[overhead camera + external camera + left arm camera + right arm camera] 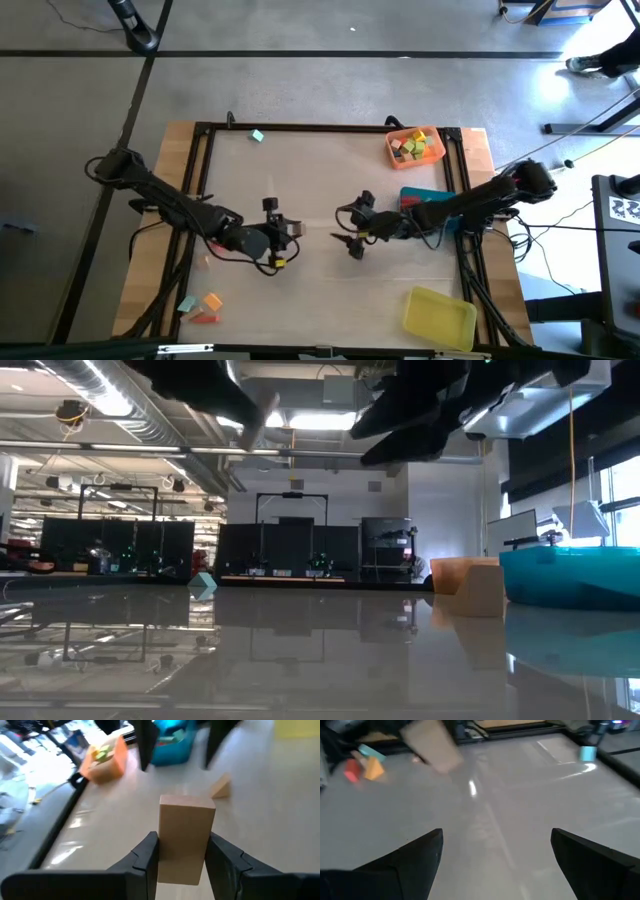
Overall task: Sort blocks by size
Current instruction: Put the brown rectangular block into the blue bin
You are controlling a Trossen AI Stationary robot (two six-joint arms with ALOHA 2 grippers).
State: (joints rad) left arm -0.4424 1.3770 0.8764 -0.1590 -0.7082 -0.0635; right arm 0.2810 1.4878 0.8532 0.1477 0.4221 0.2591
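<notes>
— What's the left arm got?

— I see the left gripper [182, 857] pinching a tan block [185, 837] between its fingers, lifted off the table [320, 180] near the middle, a bit toward my side.

— And the right?

— The right gripper [352, 238] hangs just across from it, jaws spread wide with nothing between them. The gap between the two grippers is small.

— Room to move?

— Plenty of bare surface toward the far edge; only one teal block [257, 136] sits there near the frame. The orange tray [414, 146], with small blocks in it, is in the far right corner, the blue tray [424, 196] under the right arm, the yellow tray [439, 317] at the near right edge. A few loose blocks [202, 306] lie at the near left corner.
</notes>
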